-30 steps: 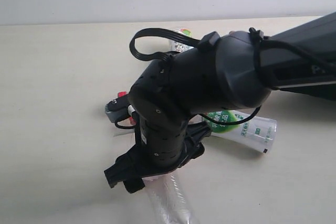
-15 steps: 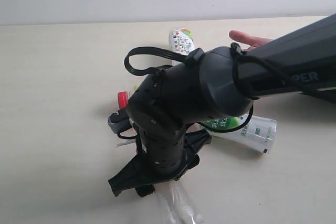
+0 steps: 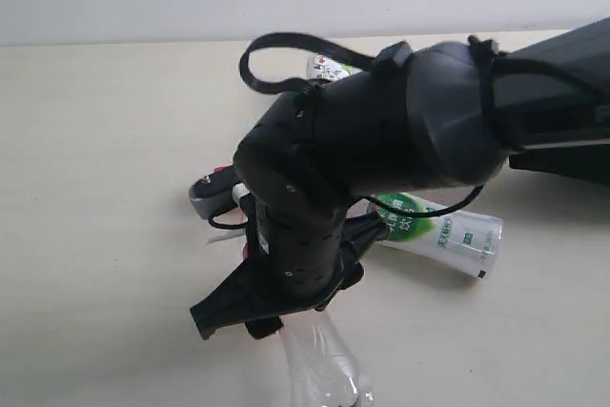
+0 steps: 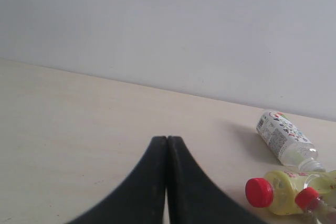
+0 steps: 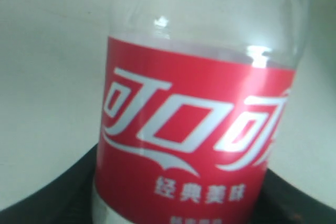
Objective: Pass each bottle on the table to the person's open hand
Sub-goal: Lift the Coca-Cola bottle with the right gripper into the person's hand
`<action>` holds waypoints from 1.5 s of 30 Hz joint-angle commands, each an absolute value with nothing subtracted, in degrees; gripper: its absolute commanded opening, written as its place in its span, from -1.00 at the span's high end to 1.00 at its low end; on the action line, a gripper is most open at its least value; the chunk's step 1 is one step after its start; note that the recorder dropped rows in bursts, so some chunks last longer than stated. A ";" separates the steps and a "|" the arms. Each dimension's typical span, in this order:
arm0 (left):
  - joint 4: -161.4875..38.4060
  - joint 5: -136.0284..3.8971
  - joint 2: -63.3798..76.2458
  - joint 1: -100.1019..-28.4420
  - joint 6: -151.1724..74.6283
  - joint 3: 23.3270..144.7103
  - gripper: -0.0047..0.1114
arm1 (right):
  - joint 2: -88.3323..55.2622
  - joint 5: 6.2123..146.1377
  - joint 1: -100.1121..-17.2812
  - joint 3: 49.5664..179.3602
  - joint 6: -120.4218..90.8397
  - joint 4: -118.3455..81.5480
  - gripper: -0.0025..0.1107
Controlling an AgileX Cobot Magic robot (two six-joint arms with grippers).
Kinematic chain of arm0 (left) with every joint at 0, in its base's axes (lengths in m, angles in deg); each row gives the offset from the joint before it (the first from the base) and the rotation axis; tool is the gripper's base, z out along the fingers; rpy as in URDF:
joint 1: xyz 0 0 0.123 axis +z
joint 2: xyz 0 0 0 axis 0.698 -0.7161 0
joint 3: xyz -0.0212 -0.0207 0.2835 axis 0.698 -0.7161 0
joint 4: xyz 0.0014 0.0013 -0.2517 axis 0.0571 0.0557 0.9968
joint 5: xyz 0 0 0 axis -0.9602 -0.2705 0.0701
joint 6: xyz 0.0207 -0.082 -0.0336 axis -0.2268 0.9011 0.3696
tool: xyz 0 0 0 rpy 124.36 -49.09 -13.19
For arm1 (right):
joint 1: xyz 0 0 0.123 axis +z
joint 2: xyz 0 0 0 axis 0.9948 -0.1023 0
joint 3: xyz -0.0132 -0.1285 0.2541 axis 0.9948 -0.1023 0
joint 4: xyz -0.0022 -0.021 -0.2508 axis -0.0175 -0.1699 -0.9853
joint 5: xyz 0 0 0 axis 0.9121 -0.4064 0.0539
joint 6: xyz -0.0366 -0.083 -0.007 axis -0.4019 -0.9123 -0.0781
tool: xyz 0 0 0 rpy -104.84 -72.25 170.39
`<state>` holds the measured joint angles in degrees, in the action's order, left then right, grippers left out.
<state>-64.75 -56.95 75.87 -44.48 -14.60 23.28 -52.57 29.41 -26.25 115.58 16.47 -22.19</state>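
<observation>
As far as these views show, the job is at its very start: all four bottles are down at the counter (image 3: 95,140) and none has been passed over, and no open hand is visible at this moment, the big dark right arm (image 3: 400,140) blocking much of the far side in the exterior view. The clear bottle (image 5: 194,145) with the red label is the one being taken. It fills the right wrist view, and the right gripper (image 3: 250,316) has a jaw on each side of it, the dark jaws meeting the bottle's sides low on the label, so it looks clamped on it. Whether the bottle has left the counter I cannot tell. In the exterior view its clear body sticks out below the gripper toward the near edge. The white bottle (image 3: 443,231) with the green label lies on its side just beside the arm, the patterned bottle (image 4: 282,136) lies further back, and the yellow bottle (image 4: 286,190) with its red cap lies near it, close to the clear bottle's cap. The right arm reaches in from the right, bends at the wrist and points steeply down at the cluster. The left gripper (image 4: 167,182) is held nearly level, high over the counter, well apart from the bottles, jaws pressed together on nothing. Judging from this, three bottles wait untouched and all four handovers remain
</observation>
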 commanded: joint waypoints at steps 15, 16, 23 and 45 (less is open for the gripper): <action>-64.97 -57.43 76.25 -44.31 -14.69 23.33 0.88 | -26.05 8.39 -36.06 124.90 11.64 -27.59 0.96; -64.97 -57.43 76.25 -44.31 -14.69 23.33 0.88 | -25.14 7.92 -38.96 124.90 11.64 -27.59 0.96; -64.97 -57.43 76.25 -44.31 -14.69 23.33 0.88 | -28.74 8.04 -56.18 124.90 2.23 -24.59 0.96; -64.97 -57.43 76.25 -44.31 -14.69 23.33 0.88 | -50.47 14.45 -65.28 129.48 -9.69 -20.89 0.96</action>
